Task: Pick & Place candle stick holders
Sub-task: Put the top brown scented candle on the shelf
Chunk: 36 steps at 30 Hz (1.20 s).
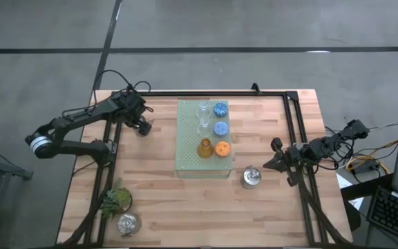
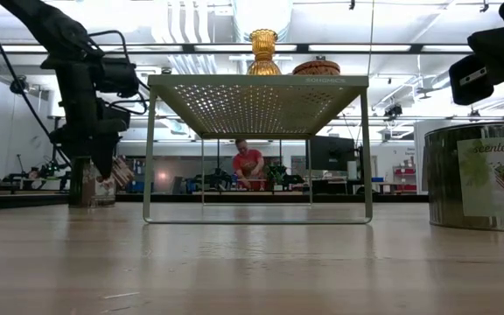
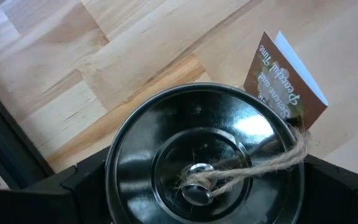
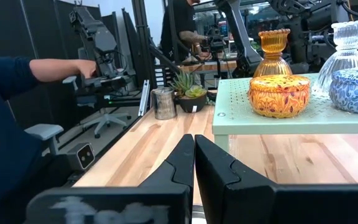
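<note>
Silver holder (image 3: pixel 204 155) sits between left tool's (image 1: pixel 142 126) spread fingers (image 3: pixel 55 193).

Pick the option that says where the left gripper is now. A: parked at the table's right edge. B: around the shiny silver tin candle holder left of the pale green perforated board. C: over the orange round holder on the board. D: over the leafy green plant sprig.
B: the left gripper hangs there, and its wrist view shows the shiny silver tin candle holder between its dark fingers, left of the pale green perforated board.
</note>
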{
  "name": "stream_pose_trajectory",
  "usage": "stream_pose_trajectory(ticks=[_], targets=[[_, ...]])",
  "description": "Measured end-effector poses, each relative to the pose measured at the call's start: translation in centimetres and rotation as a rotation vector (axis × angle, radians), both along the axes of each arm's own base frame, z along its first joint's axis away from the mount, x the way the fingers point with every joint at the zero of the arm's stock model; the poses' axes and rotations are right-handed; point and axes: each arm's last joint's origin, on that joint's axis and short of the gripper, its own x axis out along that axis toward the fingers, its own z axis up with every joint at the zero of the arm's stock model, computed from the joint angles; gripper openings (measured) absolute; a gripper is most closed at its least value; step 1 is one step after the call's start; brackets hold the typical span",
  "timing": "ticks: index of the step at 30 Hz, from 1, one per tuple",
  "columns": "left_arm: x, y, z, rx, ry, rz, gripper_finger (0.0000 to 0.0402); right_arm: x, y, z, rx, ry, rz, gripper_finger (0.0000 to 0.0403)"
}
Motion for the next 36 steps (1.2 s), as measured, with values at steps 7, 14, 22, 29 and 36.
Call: stream_pose_trajectory(ticks=[7,14,22,29,36], targets=[[0.1,-0.4,0.4,-0.043,-0.068,-0.065,0.0363,0.0,0.0,0.0,0.0,0.0,0.0,0.0009],[0.5,-0.9,2.3,-0.035,-0.154,-0.21,0.0363,0.0,0.0,0.0,0.0,0.0,0.0,0.0009],[0.8,-1.2,6.2,0.057,-0.238,-0.263,0.0363,0.0,0.0,0.0,0.0,0.0,0.0,0.0009],[1.4,-1.3,11.2,0.122,-0.286,-0.287,0.0363,0.0,0.0,0.0,0.001,0.0,0.0,0.0009],[2.9,-1.4,15.6,0.16,-0.344,-0.329,0.0363,0.0,0.0,0.0,0.0,0.0,0.0,0.0009]])
